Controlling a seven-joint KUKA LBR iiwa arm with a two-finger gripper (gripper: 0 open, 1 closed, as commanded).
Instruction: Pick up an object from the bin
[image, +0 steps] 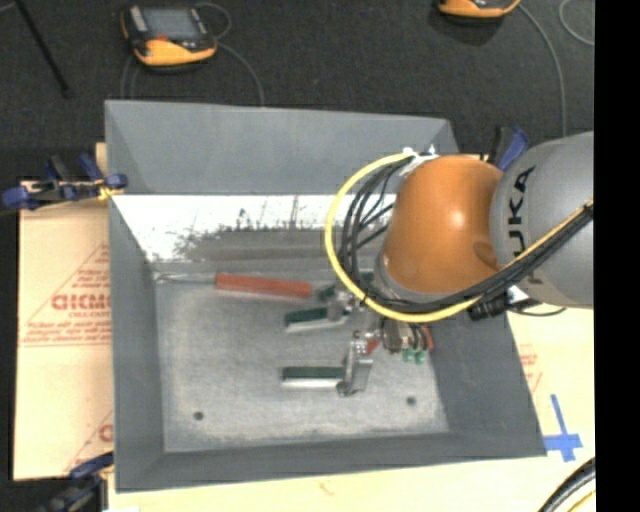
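Fingers (352, 380) of the gripper (353, 374) are two dark green flat bars (312, 376), open with nothing between them. The grey bin (140, 330) holds one reddish-brown stick (262, 287) up-left of the gripper.

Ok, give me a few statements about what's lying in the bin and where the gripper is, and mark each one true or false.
1. A long red thing lies on the bin floor near the back wall. True.
2. The arm reaches in from the view's left. False: it comes in from the right.
3. The gripper is over the red thing. False: it is nearer the front.
4. The two dark green bars are the gripper's fingers. True.
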